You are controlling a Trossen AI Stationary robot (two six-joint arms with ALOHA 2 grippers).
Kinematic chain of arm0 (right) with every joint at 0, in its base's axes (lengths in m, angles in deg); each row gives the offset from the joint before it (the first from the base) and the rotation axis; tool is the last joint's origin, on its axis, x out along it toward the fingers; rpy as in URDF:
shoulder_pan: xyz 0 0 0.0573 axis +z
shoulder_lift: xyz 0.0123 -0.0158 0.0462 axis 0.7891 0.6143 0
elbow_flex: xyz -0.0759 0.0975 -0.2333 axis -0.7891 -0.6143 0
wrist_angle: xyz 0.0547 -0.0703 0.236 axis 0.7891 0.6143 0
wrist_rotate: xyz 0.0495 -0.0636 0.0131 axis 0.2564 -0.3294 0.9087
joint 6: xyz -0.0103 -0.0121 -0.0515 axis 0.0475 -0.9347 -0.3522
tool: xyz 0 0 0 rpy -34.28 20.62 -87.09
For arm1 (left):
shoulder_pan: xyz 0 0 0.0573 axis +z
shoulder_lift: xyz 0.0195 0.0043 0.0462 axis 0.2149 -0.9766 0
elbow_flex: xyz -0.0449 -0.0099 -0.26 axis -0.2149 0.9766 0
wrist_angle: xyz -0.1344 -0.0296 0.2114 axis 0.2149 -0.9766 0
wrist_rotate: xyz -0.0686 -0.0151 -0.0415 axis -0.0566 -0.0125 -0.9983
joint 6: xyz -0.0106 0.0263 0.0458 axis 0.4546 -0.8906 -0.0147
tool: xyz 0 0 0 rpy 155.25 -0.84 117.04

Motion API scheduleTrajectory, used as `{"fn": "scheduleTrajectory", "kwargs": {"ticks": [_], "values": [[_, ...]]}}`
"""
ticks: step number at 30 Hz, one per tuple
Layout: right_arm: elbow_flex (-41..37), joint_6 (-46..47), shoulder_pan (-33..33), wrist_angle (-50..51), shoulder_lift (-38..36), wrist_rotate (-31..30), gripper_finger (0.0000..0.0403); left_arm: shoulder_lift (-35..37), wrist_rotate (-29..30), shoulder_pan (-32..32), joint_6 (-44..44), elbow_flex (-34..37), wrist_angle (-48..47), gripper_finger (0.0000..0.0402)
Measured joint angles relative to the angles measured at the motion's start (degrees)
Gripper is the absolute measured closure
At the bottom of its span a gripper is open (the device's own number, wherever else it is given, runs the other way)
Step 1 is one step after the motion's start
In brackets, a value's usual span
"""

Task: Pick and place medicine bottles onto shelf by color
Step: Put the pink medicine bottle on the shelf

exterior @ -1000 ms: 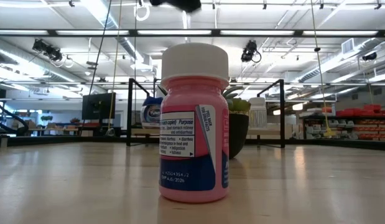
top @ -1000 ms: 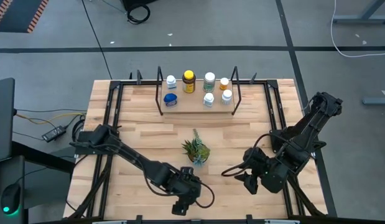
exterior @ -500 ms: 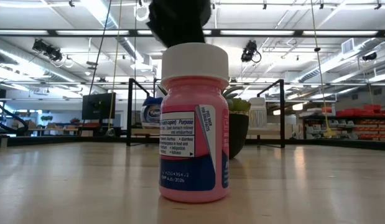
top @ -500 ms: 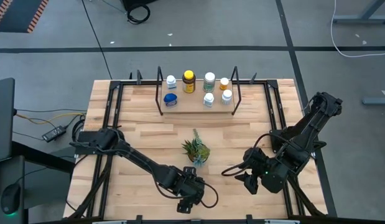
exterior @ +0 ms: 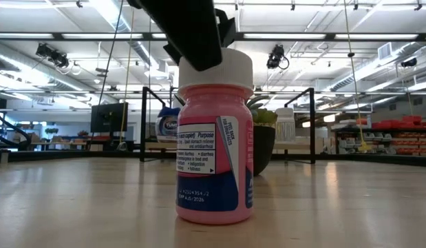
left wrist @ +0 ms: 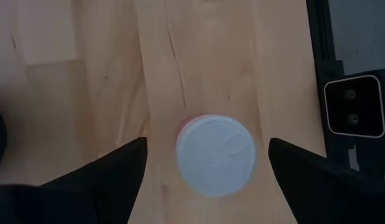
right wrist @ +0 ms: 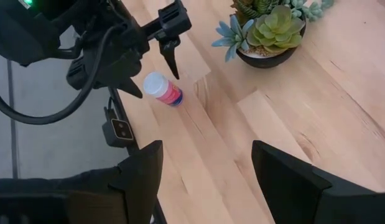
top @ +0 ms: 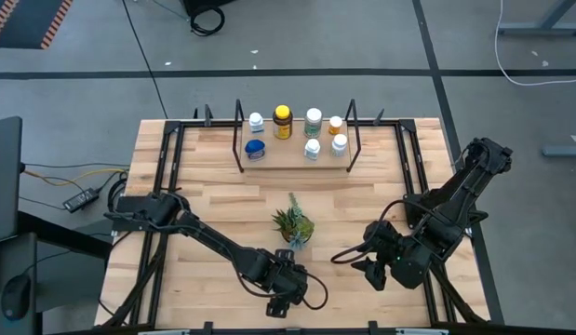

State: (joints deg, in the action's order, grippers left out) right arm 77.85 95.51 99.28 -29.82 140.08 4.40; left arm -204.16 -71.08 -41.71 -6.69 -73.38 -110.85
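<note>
Seven medicine bottles standing on one shelf, one pink bottle sitting between the left fingers, one potted succulent sitting on one counter, two arms reaching in

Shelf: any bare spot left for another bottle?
On the shelf, bare plank lies right of the blue bottle, up to the white-capped pair; the back row is crowded. The tabletop between shelf and plant is bare.

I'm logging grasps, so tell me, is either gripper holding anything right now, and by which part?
Nothing is held. The left gripper hangs open above the pink bottle, fingers either side of its white cap, not closed. The right gripper is open and empty.
</note>
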Motion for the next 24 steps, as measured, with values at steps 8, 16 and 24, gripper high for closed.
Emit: {"fn": "scheduleTrajectory", "kwargs": {"ticks": [8,16,24], "values": [[0.0,-0.29,0.0,0.11,0.0,0.0,0.015,-0.67,-0.01,0.0,-0.04,-0.02,0.28,0.006],[0.0,-0.22,0.0,0.15,0.0,0.01,0.015,-1.66,-0.01,-0.17,0.59,-0.02,0.75,0.006],[0.0,-0.27,0.0,0.15,0.0,0.01,0.015,-1.66,-0.02,-0.09,0.88,-0.02,0.36,0.0065]]}}
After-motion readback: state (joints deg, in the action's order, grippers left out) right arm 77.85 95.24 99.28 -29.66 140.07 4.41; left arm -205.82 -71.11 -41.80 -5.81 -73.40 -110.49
